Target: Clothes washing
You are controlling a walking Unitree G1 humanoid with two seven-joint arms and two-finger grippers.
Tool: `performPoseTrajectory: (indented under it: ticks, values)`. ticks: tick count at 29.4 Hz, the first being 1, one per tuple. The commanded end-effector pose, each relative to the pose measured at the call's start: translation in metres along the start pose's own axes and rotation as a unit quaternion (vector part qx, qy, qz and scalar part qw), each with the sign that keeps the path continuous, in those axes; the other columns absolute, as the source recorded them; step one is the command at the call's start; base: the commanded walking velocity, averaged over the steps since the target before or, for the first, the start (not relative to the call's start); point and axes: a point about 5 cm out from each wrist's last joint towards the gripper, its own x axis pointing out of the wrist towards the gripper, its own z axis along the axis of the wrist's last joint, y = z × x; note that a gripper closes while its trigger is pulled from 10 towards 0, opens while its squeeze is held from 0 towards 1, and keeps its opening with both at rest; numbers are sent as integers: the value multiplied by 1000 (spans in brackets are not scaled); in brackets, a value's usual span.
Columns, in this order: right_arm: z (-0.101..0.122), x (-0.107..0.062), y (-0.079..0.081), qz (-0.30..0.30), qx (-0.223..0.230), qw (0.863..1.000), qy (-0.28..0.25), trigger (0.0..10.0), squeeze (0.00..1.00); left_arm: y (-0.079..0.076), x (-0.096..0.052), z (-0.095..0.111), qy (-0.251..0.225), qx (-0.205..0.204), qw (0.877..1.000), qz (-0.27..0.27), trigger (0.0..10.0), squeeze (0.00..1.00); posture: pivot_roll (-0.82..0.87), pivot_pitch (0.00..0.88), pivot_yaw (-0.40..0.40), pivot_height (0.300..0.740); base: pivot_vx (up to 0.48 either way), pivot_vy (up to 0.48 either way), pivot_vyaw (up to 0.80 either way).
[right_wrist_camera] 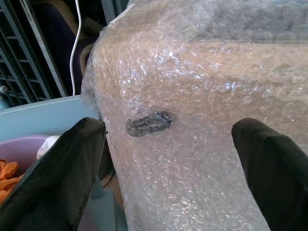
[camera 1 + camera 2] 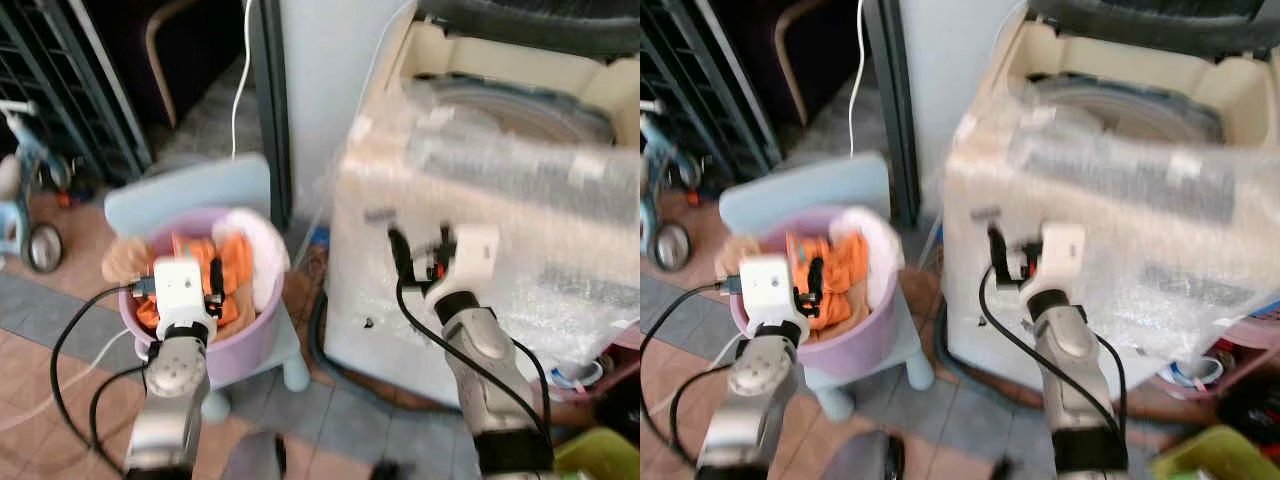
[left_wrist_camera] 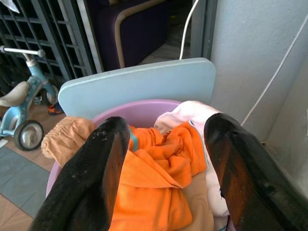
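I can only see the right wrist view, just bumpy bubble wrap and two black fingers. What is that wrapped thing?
Observer: It is a washing machine covered in bubble wrap; its lid is up and the drum is open at the top.
Operator: Where are the clothes?
Observer: In a purple basin on a light blue chair, to the machine's left.
Operator: What colour are the clothes?
Observer: Mostly orange clothes, with a white garment beside them.
Operator: What is the other arm doing?
Observer: The left tool hangs open just above the orange clothes, holding nothing. Your right tool is open too.
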Motion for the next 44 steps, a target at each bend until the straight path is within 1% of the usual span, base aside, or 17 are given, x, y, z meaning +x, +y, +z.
performPoseTrajectory:
  ticks: [1, 4, 5, 7, 9, 12, 16, 17, 18, 20, 22, 24, 26, 29, 31, 34, 44]
  values:
    - [1, -4, -2, 1, -20, 1000, -4, 10000, 0, -3, 2, 0, 4, -1, 1000, -3, 10000, 0, 56, 70, 33, 740, 0, 480, 0]
    - [-2, -7, -9, -12, -27, 1000, 6, 10000, 0, -3, 3, 3, 0, -12, 1000, -5, 10000, 0, 54, 84, 15, 740, 0, 480, 0]
    - [-5, -9, -17, -37, -28, 999, 13, 10000, 0, -2, 3, 3, -9, 2, 1000, -8, 10000, 0, 54, 86, 12, 740, 0, 480, 0]
    - [-9, -10, -22, -58, -23, 998, 22, 10000, 0, -1, 2, 0, -8, 11, 1000, -1, 10000, 0, 54, 92, 11, 740, 0, 480, 0]
    - [-15, -10, -20, -59, -45, 997, 38, 10000, 0, 0, 0, -2, 0, -6, 1000, 1, 10000, 0, 50, 100, 14, 740, 0, 480, 0]
    - [-18, -11, -19, -60, -47, 996, 45, 10000, 0, 0, -1, -3, 4, -10, 1000, -2, 10000, 0, 55, 105, 14, 740, 0, 480, 0]
    - [-22, -13, -17, -66, -42, 996, 52, 10000, 0, 3, -3, -2, -7, 2, 1000, 1, 10000, 0, 56, 113, 19, 740, 0, 480, 0]
    - [-24, -13, -16, -73, -57, 994, 62, 10000, 0, 3, -4, 0, -18, 13, 1000, -5, 10000, 0, 59, 117, 22, 740, 0, 0, 0]
    - [-26, -12, -14, -72, -74, 992, 66, 10000, 0, 2, -6, 1, -18, 6, 1000, -14, 10000, 0, 59, 119, 23, 740, 0, 0, 0]
    - [-26, -12, -12, -67, -77, 993, 64, 10000, 0, 2, -6, 1, -15, 5, 1000, -15, 10000, 0, 59, 122, 25, 740, 0, 0, 0]
    - [-26, -12, -6, -45, -56, 995, 65, 10000, 0, 3, -8, 0, -3, 13, 1000, -4, 10000, 0, 62, 124, 24, 740, 0, 0, 0]
    - [-25, -10, -4, -43, -85, 993, 69, 10000, 0, 0, -9, -1, 6, 1, 1000, -12, 10000, 0, 61, 127, 21, 740, 0, 0, 0]
    - [-31, -9, 0, -27, -89, 991, 100, 10000, 0, -1, -10, -1, 2, -18, 999, -27, 10000, 0, 62, 130, 19, 740, 0, 0, 0]
    - [-31, -8, 2, -17, -101, 989, 111, 10000, 0, 1, -11, 0, -1, -12, 1000, -16, 10000, 0, 63, 132, 15, 740, 0, 0, 0]
    - [-29, -8, 2, -14, -84, 991, 107, 10000, 0, 3, -11, 0, -4, -5, 1000, -13, 10000, 0, 64, 133, 14, 740, 0, 0, 0]
    - [-29, -10, -1, -16, -81, 991, 101, 10000, 0, 5, -11, 0, 1, -6, 1000, -11, 10000, 0, 67, 136, 12, 740, 0, 0, 0]
    - [-26, -6, -2, -14, -75, 991, 106, 10000, 0, 6, -12, -2, 8, -8, 1000, -13, 10000, 0, 62, 142, 7, 740, 0, 0, 800]
